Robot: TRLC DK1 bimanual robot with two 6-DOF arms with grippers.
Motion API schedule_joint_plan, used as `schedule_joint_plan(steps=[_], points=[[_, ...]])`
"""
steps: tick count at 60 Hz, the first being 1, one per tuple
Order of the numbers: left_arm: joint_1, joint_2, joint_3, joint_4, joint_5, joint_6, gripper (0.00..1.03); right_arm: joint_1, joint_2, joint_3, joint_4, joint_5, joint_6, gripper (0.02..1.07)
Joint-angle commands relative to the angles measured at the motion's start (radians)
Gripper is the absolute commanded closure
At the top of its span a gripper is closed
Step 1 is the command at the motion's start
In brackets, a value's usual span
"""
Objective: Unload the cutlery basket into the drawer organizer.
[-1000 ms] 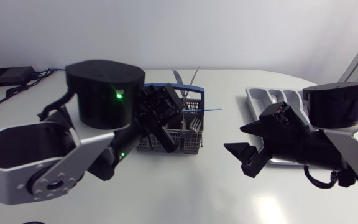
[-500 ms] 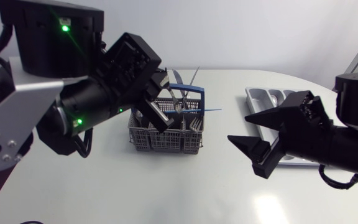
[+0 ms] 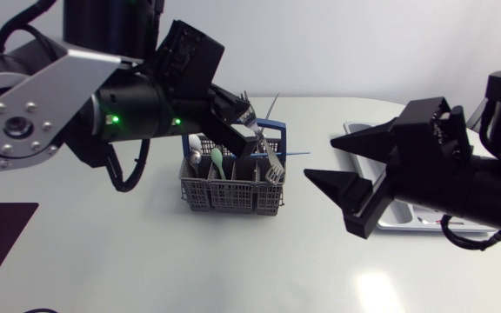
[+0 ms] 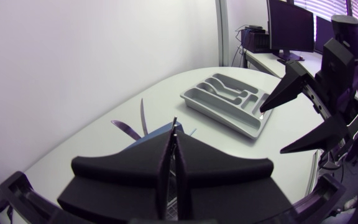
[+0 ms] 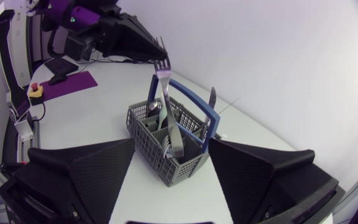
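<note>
White table (image 3: pixel 146 252): left tool (image 5: pixel 156 48) pinches fork (image 5: pixel 168 106) upright in the basket (image 5: pixel 166 163).

Left gripper (image 3: pixel 249 120) pinches a fork (image 5: pixel 168 106) between closed fingers; right gripper (image 3: pixel 320 158) hovers opposite, fingers spread wide.

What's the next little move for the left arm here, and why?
Probably raise the left pincer straight up. It is shut on the tine end of the fork, and the handle end looks to sit below the rim of the basket. Once clear, it can swing toward the drawer organizer.
</note>
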State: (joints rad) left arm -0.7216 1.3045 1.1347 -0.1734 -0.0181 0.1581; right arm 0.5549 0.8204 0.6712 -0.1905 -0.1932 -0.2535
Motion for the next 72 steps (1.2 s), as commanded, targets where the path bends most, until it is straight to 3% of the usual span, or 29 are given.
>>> schedule_joint_plan(steps=[1,10,24,37,49,70,72], points=[[0.017,0.039,0.057,-0.011,0.035,-0.061,1.00,0.039,0.060,0.050,0.028,0.026,0.026,0.22],[0.030,0.084,0.117,-0.055,0.093,-0.111,1.00,0.065,0.169,0.107,0.074,0.041,0.025,0.30],[0.074,0.131,0.201,-0.146,0.190,-0.169,1.00,0.091,0.326,0.180,0.111,0.098,0.002,0.32],[0.079,0.150,0.218,-0.176,0.210,-0.181,1.00,0.089,0.399,0.242,0.095,0.120,0.000,0.40],[0.091,0.165,0.234,-0.189,0.214,-0.184,1.00,0.085,0.434,0.249,0.102,0.127,-0.001,0.61],[0.094,0.173,0.241,-0.190,0.222,-0.192,1.00,0.076,0.467,0.246,0.118,0.127,-0.004,0.63],[0.094,0.173,0.241,-0.192,0.224,-0.192,1.00,0.074,0.474,0.246,0.123,0.127,-0.004,0.67]])
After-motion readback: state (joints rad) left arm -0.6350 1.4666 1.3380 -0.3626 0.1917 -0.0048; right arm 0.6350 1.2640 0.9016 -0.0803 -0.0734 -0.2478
